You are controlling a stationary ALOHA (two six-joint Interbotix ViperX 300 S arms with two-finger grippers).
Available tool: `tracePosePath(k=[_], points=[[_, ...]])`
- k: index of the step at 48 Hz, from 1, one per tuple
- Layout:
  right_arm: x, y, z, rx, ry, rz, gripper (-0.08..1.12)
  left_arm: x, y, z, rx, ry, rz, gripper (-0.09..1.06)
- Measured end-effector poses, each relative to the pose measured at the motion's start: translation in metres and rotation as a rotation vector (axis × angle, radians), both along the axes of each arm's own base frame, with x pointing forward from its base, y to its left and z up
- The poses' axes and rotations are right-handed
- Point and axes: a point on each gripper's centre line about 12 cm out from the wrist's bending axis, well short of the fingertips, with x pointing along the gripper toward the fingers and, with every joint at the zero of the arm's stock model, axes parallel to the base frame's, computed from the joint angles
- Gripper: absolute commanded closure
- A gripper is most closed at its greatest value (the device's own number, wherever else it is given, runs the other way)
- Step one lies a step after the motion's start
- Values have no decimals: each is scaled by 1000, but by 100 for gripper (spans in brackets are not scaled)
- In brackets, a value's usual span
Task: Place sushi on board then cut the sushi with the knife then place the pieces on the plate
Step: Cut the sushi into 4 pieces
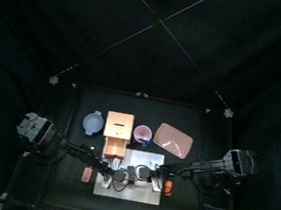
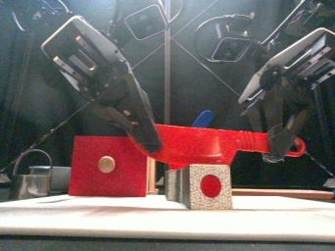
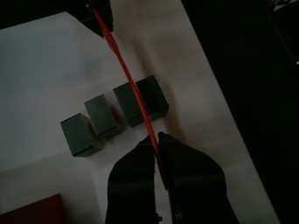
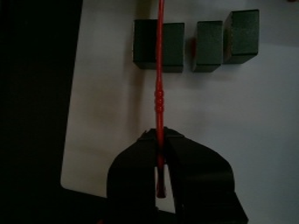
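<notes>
A red toy knife (image 2: pixel 210 145) hangs level over the white board (image 1: pixel 147 162), held at both ends. My left gripper (image 2: pixel 152 145) is shut on the blade end, and my right gripper (image 2: pixel 277 149) is shut on the handle. Under the blade the sushi roll (image 2: pixel 205 185) lies on the board. In the left wrist view it shows as three dark blocks (image 3: pixel 107 119) with small gaps between them. The thin red knife (image 3: pixel 126 66) crosses the largest block (image 3: pixel 147 96). In the right wrist view the knife (image 4: pixel 159 83) runs over the end block (image 4: pixel 158 44).
Behind the board stand the wooden box (image 1: pixel 120 124) with its red drawer front (image 2: pixel 108 167), the blue-grey bowl (image 1: pixel 93 122), the pink cup (image 1: pixel 143 133) with the blue knife (image 2: pixel 203 120), and the pink tray (image 1: pixel 174 139). A metal cutter (image 2: pixel 33 181) sits at the left.
</notes>
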Motion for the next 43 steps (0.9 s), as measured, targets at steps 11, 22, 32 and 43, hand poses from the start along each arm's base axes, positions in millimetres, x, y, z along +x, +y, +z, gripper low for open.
tracePosePath(k=[11,22,32,43], points=[[0,0,0,1,0,-1,71,0,-3,0,0,-1,-6,67],[0,0,-1,2,3,-2,71,-1,-4,0,0,-1,-11,67],[1,0,-3,1,9,-2,71,0,-4,-5,1,12,-7,67],[2,1,-27,7,77,-17,71,1,-4,-31,16,64,-9,67]])
